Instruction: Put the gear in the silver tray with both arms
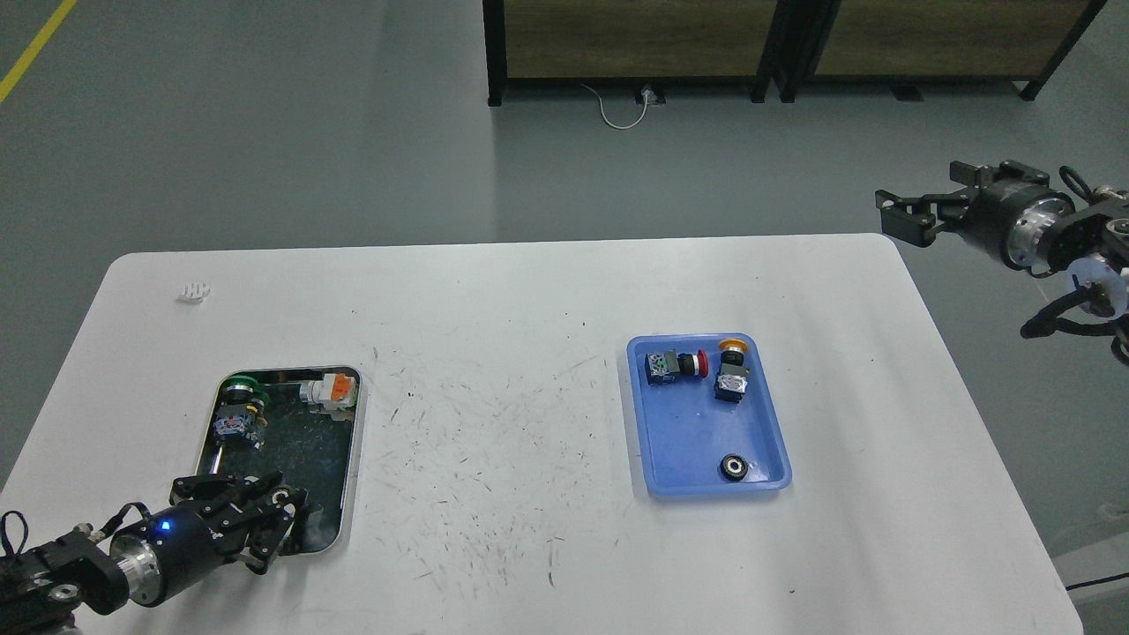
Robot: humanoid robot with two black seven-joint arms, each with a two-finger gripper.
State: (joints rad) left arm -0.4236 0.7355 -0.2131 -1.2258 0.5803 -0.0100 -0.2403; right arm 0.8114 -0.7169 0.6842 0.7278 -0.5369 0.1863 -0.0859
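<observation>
Floor (265, 132): smooth grey, evenly lit, with a yellow line (35, 48) crossing the upper left corner. Against the far side stand two wood-panelled units in black frames (635, 40). A white cable (617, 110) runs from a floor socket (649, 93) beneath them. White table (494, 353), rounded corners, surface heavily scuffed with dark marks at centre.

Shiny metal silver tray (351, 459), matt blue plastic tray (644, 423), scuffed smooth white table (529, 309).
</observation>
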